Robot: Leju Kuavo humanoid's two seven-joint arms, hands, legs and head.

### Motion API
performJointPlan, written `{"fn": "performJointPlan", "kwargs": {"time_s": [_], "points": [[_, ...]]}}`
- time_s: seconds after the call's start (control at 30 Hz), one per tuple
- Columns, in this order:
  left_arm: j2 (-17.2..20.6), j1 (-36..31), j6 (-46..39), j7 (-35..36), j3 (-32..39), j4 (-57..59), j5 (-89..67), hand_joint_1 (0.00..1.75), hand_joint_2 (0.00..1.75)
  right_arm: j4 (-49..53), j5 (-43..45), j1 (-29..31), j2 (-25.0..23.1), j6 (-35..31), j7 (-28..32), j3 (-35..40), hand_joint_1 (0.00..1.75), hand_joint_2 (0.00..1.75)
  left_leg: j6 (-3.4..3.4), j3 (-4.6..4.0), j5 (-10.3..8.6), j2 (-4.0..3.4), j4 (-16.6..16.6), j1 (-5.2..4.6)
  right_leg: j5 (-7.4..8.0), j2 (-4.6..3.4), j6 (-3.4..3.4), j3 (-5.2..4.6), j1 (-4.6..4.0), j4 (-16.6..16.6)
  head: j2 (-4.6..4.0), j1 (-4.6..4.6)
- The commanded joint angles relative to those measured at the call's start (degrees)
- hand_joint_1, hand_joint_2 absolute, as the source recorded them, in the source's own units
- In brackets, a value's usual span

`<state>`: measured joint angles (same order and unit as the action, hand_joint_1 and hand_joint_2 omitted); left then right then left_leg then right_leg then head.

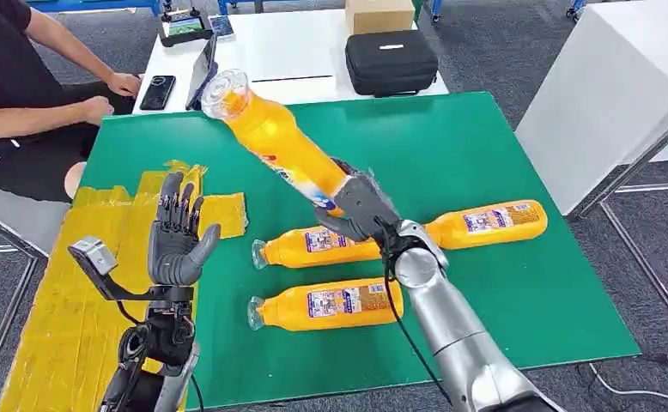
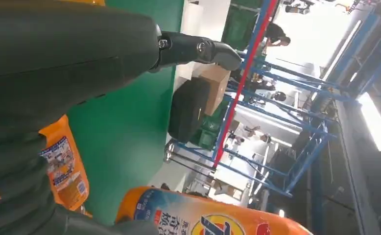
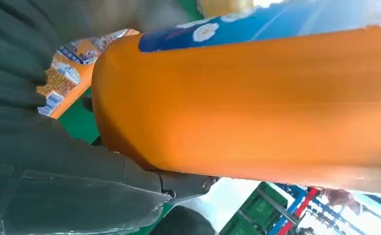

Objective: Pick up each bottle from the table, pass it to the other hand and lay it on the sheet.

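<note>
My right hand grips an orange bottle by its lower end and holds it raised, tilted with its clear cap toward the far left. That bottle's orange body is close up in the right wrist view, and its label end shows in the left wrist view. My left hand is upright with fingers spread and nothing in it, at the edge of the yellow sheet. Three more orange bottles lie on the green table: one under my right hand, one nearer me, one to the right.
A person sits at the far left with hands beside a phone. A white table behind holds a black case and a cardboard box. A white panel stands at the right.
</note>
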<state>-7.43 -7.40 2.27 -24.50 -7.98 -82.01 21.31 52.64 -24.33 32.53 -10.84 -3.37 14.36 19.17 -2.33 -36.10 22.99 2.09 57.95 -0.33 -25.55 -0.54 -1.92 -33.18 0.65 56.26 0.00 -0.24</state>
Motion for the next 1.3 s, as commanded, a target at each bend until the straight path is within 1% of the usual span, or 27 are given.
{"fn": "performJointPlan", "kwargs": {"time_s": [0.03,0.13,0.23,0.27,0.37,0.4,0.43,0.5,0.6,0.73,0.8,0.87,0.9,0.93,1.0,1.03,1.07,1.13,1.17,1.2,1.27,1.3], "points": [[0.5,-2.4,0.2,0.7,-1.3,3.1,0.8,0.0,1.75,-10.4,-0.2,4.3,-2.7,1.0,0.7,4.4,1.75,1.75,0.12,0.08,0.01,-0.18,0.0,0.06,0.01,-0.03,0.07,0.07,-0.07,0.0,0.0,0.0],[0.3,-1.8,0.2,0.8,-1.0,2.3,0.8,0.0,1.75,-11.2,-0.8,3.9,-3.9,0.8,0.5,5.9,1.75,1.75,0.17,0.17,0.06,-0.25,0.0,0.11,-0.02,-0.04,0.1,0.17,-0.13,0.0,0.0,0.0],[0.0,-1.8,0.0,1.1,-0.2,1.6,0.8,0.0,1.75,-14.1,-3.5,3.9,-5.8,2.4,-1.3,10.6,1.75,1.75,0.13,0.16,0.07,-0.34,0.0,0.11,-0.01,-0.14,0.07,0.12,-0.12,0.0,0.0,0.0],[0.0,-1.9,0.0,1.1,-0.2,1.5,0.8,0.0,1.75,-14.3,-3.8,3.7,-6.3,2.1,-1.6,10.9,1.75,1.75,0.09,0.1,0.04,-0.27,0.0,0.07,0.0,-0.12,0.05,0.05,-0.07,0.0,0.0,0.0],[0.1,-1.9,-0.1,1.2,-0.2,1.5,0.8,0.0,1.75,-14.4,-3.9,3.5,-6.6,1.8,-1.7,11.1,1.75,1.75,0.16,0.19,0.08,-0.36,0.0,0.15,-0.01,-0.12,0.08,0.17,-0.16,0.0,0.0,0.0],[0.0,-2.1,-0.1,1.3,0.0,1.5,0.7,0.0,1.75,-15.2,-5.0,3.7,-6.7,2.3,-2.1,12.6,1.75,1.75,0.2,0.23,0.09,-0.38,0.1,0.18,-0.03,-0.07,0.1,0.23,-0.2,0.0,0.0,0.0],[0.0,-2.1,-0.2,1.3,0.1,1.4,0.7,0.0,1.75,-16.2,-6.6,3.8,-7.2,3.3,-3.0,14.6,1.75,1.75,0.09,0.04,0.0,-0.17,0.0,0.1,0.01,-0.01,0.04,0.0,-0.09,0.0,0.0,0.0],[-0.2,-2.0,-0.1,1.6,0.1,1.0,0.8,0.0,1.75,-17.9,-8.0,3.9,-8.2,3.8,-3.7,17.2,1.75,1.75,0.1,0.06,0.02,-0.17,0.0,0.1,0.0,-0.02,0.05,0.03,-0.1,0.0,0.0,0.02],[-0.6,-1.8,0.6,2.2,-1.0,0.5,0.9,0.0,1.75,-19.4,-9.6,4.4,-9.2,4.1,-4.7,20.3,1.75,1.75,0.15,0.11,0.07,-0.36,0.1,0.14,0.0,-0.14,0.07,0.1,-0.14,0.0,0.0,0.02],[-1.2,-2.5,0.8,2.2,-2.7,0.8,1.0,0.0,1.75,-20.5,-8.7,5.8,-9.2,5.9,-7.8,26.1,1.75,1.75,0.1,-0.03,0.0,-0.07,0.0,0.1,-0.02,0.09,0.06,-0.01,-0.1,0.0,0.0,0.02],[-1.1,-3.3,0.9,2.3,-3.7,1.3,1.2,0.0,1.75,-21.6,-6.8,6.3,-9.2,6.6,-8.9,31.1,1.75,1.75,0.13,0.04,0.03,-0.16,0.1,0.11,-0.03,0.04,0.08,0.05,-0.12,0.0,0.0,0.02],[-1.2,-4.0,1.1,2.5,-4.5,2.0,1.3,0.0,1.75,-22.5,-5.4,6.5,-9.2,6.6,-9.5,33.5,1.75,1.75,0.18,0.1,0.06,-0.2,0.1,0.14,-0.06,0.07,0.1,0.13,-0.16,0.0,0.0,-0.02],[-1.4,-4.6,1.4,2.7,-5.2,2.5,1.4,0.0,1.75,-22.9,-4.5,6.9,-9.2,7.0,-9.9,35.0,1.75,1.75,0.13,0.05,0.0,-0.03,0.0,0.12,-0.04,0.17,0.07,0.1,-0.13,0.0,0.0,0.02],[-1.6,-4.8,1.3,2.7,-5.5,2.6,1.4,0.0,1.75,-22.9,-4.3,7.0,-9.2,6.9,-10.0,35.3,1.75,1.75,0.24,0.18,0.05,-0.11,0.1,0.22,-0.08,0.24,0.13,0.3,-0.25,-0.1,0.0,0.0],[-1.9,-5.6,1.7,2.9,-6.9,3.1,1.5,0.0,1.75,-22.5,-2.3,7.9,-9.2,7.3,-10.4,37.1,1.75,1.75,0.19,0.1,0.02,-0.06,0.1,0.18,-0.07,0.25,0.1,0.19,-0.19,0.0,0.0,0.0],[-1.9,-5.6,1.7,2.9,-6.9,3.2,1.5,0.0,1.75,-22.3,-2.3,8.0,-9.2,7.4,-10.4,37.2,1.75,1.75,0.09,-0.07,-0.04,0.05,0.0,0.11,-0.02,0.21,0.05,-0.04,-0.1,0.0,0.0,0.02],[-1.8,-5.7,1.7,2.9,-7.2,3.4,1.5,0.0,1.75,-22.1,-2.0,8.2,-9.2,7.3,-11.0,38.0,1.75,1.75,0.11,-0.03,-0.04,0.07,0.0,0.11,-0.05,0.27,0.06,0.01,-0.11,0.0,0.0,0.0],[-1.8,-5.7,1.7,2.9,-7.2,3.4,1.5,0.0,1.75,-22.1,-2.0,8.2,-9.2,7.3,-11.0,38.0,1.75,1.75,0.21,0.07,0.0,-0.01,0.1,0.2,-0.08,0.31,0.1,0.15,-0.21,0.0,0.0,0.0],[-1.7,-5.7,1.7,2.9,-7.1,3.4,1.5,0.0,1.75,-22.1,-2.0,8.2,-9.2,7.3,-11.1,38.0,1.75,1.75,0.1,-0.04,-0.05,-0.01,0.0,0.1,-0.03,0.19,0.05,-0.05,-0.09,0.0,0.0,0.02],[-1.7,-5.7,1.7,2.9,-7.1,3.4,1.5,0.0,1.75,-22.1,-2.0,8.2,-9.2,7.3,-11.1,38.0,1.75,1.75,0.17,0.06,-0.01,-0.03,0.1,0.15,-0.08,0.28,0.08,0.09,-0.16,0.0,0.0,0.0],[-1.7,-5.7,1.7,2.9,-7.1,3.4,1.5,0.0,1.75,-22.1,-2.0,8.2,-9.2,7.3,-11.1,38.0,1.75,1.75,0.1,-0.04,-0.05,-0.05,0.0,0.09,-0.03,0.17,0.05,-0.08,-0.09,0.0,0.0,0.0],[-1.7,-5.7,1.7,2.9,-7.1,3.4,1.5,0.0,1.75,-22.1,-2.0,8.2,-9.2,7.3,-11.1,38.0,1.75,1.75,0.13,0.0,-0.04,-0.01,0.0,0.12,-0.06,0.26,0.06,0.0,-0.12,0.0,0.0,0.02]]}}
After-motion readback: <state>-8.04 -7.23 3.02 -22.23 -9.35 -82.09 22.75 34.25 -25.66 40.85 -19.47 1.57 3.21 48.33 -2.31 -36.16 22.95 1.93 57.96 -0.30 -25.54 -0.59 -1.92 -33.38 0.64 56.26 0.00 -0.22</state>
